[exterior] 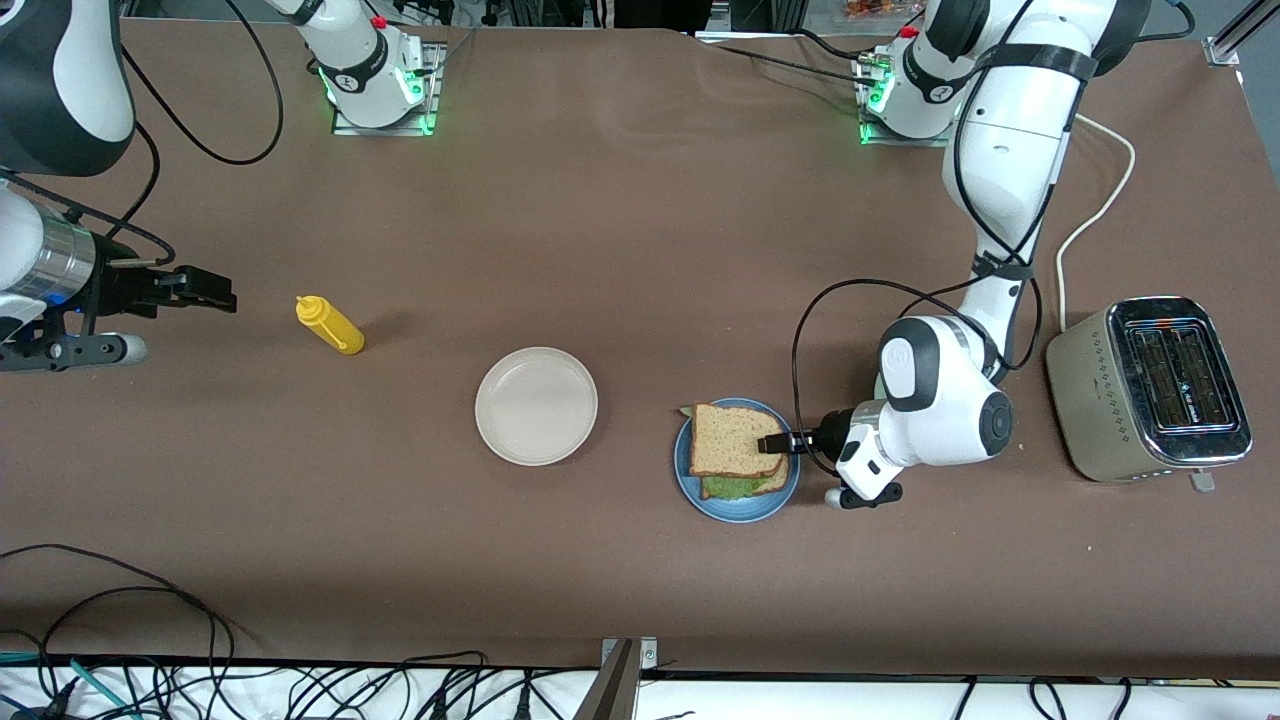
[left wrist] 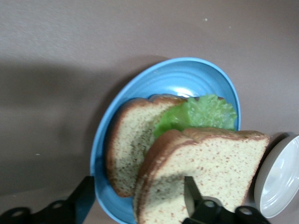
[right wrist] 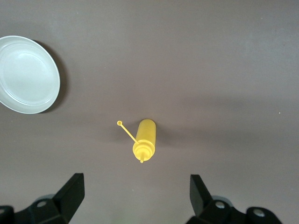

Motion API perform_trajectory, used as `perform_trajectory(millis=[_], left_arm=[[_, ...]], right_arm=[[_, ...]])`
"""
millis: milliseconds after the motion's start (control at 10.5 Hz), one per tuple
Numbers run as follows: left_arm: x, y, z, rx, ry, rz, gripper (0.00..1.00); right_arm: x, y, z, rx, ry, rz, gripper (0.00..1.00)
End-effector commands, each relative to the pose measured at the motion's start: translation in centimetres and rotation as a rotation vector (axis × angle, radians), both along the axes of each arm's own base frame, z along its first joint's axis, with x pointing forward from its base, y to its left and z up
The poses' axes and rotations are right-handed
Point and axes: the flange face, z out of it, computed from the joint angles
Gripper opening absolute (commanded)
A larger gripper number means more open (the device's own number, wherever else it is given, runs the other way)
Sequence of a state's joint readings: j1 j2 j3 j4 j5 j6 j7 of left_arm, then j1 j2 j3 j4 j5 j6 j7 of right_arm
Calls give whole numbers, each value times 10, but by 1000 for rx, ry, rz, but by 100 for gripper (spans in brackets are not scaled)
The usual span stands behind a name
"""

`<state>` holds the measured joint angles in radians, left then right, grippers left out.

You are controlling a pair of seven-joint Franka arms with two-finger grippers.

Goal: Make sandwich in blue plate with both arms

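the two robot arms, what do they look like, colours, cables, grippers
Both are glossy white arms with black joint sections and trailing black cables. Each base has a red knob and glows green. The left arm ends in a black two-finger left gripper. The right arm has a silver metal wrist band and a black right gripper.

We see a brown table holding a few extra items. A yellow squeeze bottle lies on its side toward the right arm's end, well apart from an empty cream-white plate near the middle. At the left arm's end stands a silver toaster with two open slots on top, its pale cord trailing away across the table.
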<state>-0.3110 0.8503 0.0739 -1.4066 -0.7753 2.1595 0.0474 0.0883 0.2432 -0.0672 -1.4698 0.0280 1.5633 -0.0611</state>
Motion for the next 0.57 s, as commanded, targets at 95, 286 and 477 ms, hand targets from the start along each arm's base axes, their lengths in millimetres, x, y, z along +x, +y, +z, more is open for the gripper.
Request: perform_trajectory(millis=[95,286,477], left_arm=[[10,11,21,-27,-38,13,100],[14,37,61,30,-39,-46,100],[9,70,114,78,-6,-107,100]], right_arm=[[-4,4,2,-2,-2,-2,100],[-4,4,3,-2,-7,-2,100],[-4,4,3,-3,-10,1,100]])
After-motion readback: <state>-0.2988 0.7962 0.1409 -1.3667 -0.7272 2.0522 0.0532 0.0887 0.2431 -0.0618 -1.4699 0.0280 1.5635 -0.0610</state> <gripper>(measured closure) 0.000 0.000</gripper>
